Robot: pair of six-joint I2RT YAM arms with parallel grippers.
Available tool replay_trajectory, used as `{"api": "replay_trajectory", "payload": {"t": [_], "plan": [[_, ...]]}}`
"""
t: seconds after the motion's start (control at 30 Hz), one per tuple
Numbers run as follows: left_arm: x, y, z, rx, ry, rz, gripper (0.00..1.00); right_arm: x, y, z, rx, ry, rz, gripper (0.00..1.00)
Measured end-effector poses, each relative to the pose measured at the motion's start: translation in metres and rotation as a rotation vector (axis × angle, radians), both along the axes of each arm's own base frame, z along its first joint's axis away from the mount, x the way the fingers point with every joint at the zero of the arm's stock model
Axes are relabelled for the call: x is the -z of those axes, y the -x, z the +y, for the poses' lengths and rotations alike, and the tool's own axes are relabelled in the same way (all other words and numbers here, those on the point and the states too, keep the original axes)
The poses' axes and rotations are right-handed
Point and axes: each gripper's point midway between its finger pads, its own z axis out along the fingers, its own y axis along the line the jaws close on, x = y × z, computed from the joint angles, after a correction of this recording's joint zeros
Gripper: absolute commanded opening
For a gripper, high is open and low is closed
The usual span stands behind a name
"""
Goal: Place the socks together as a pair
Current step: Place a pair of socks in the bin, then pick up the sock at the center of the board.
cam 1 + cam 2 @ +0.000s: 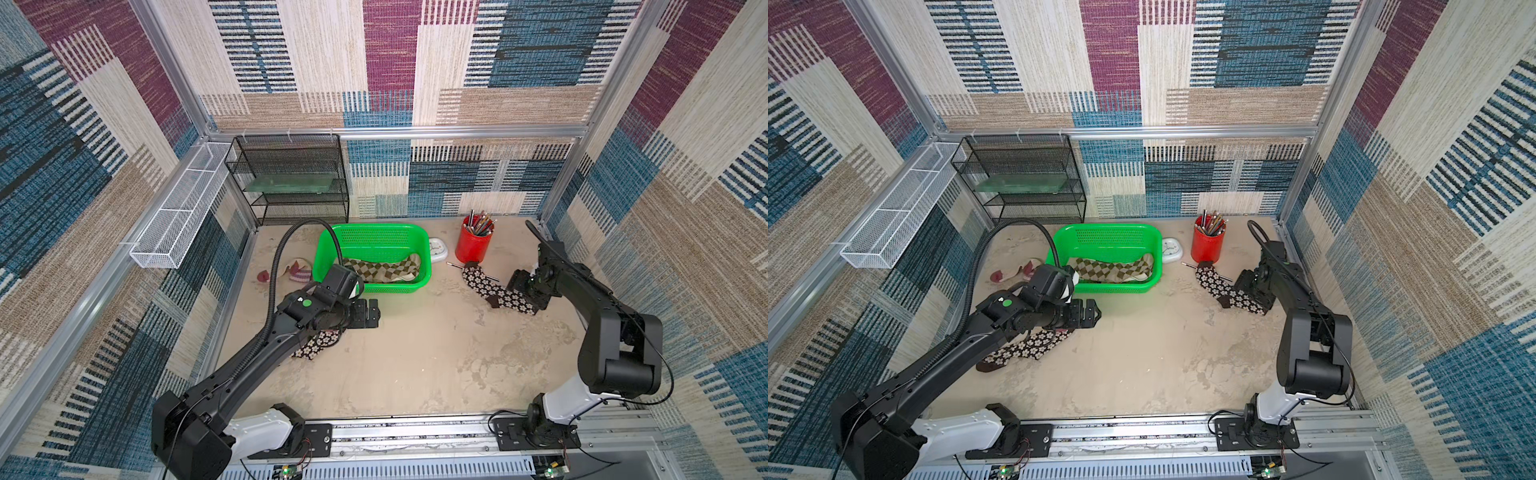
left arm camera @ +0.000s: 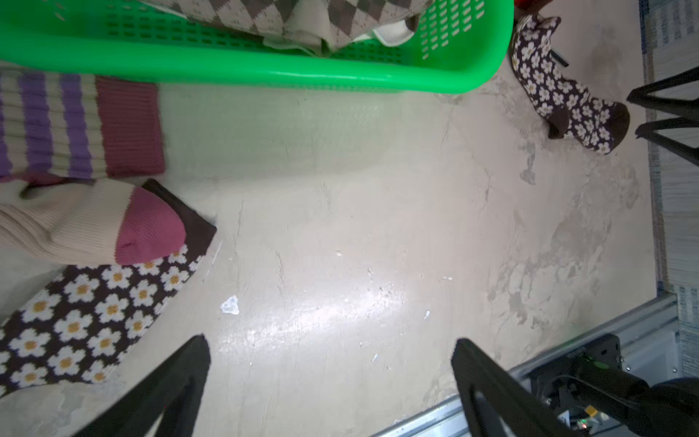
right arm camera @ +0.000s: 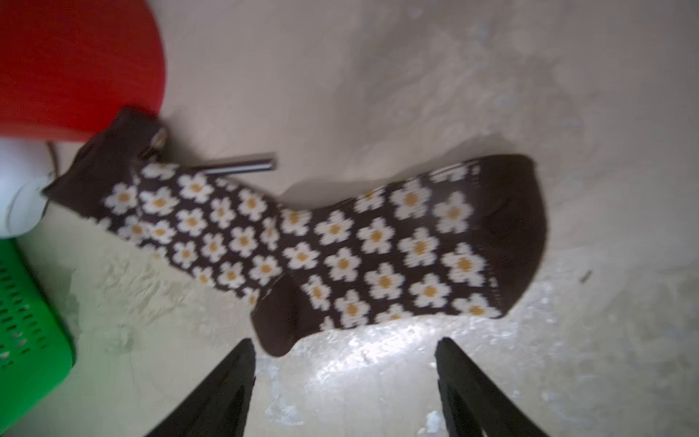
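**Tabletop** point(image 1: 415, 365): beige, mottled.

**Green perforated basket** point(image 1: 376, 227): stands slightly left of centre, with argyle socks point(image 1: 382, 270) heaped inside.

**Left gripper** point(image 2: 331, 342): jaws spread wide and empty, in front of the basket.

**Right gripper** point(image 3: 345, 342): jaws apart, gripping nothing, just beside the right daisy sock point(image 3: 340, 246).

**Right daisy sock:** lies flat over a pencil point(image 1: 455, 264), its cuff at the foot of the red pencil cup point(image 1: 473, 247).

**Left daisy sock** point(image 2: 87, 318): lies partly under the left arm, its cuff overlapped by the maroon toe of a cream sock point(image 2: 75, 223).

**Purple-striped sock** point(image 2: 56, 125): lies just beside the basket.

**White clock** point(image 1: 438, 249): sits between the basket and the cup.
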Motion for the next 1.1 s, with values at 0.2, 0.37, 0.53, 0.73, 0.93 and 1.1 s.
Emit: {"api": "replay_trajectory", "payload": {"t": [0.2, 0.37, 0.53, 0.73, 0.93, 1.1], "plan": [[0.000, 0.011, 0.003, -0.021, 0.022, -0.013, 1.00, 0.013, 0.003, -0.041, 0.117, 0.020, 0.018, 0.74], [-0.003, 0.012, 0.004, -0.024, 0.034, -0.029, 1.00, 0.036, 0.002, -0.050, 0.136, 0.018, 0.058, 0.66], [0.000, 0.016, 0.006, -0.033, 0.041, -0.027, 1.00, 0.053, -0.004, -0.049, 0.120, 0.002, 0.069, 0.38], [0.003, 0.020, 0.011, -0.045, 0.042, -0.035, 1.00, 0.055, -0.013, -0.049, 0.107, -0.007, 0.030, 0.09], [0.002, 0.023, 0.018, -0.065, 0.046, -0.055, 1.00, 0.013, 0.000, -0.035, 0.068, -0.021, -0.045, 0.06], [0.003, 0.026, 0.022, -0.078, 0.055, -0.056, 1.00, -0.068, 0.005, -0.016, 0.000, 0.023, -0.212, 0.06]]}}
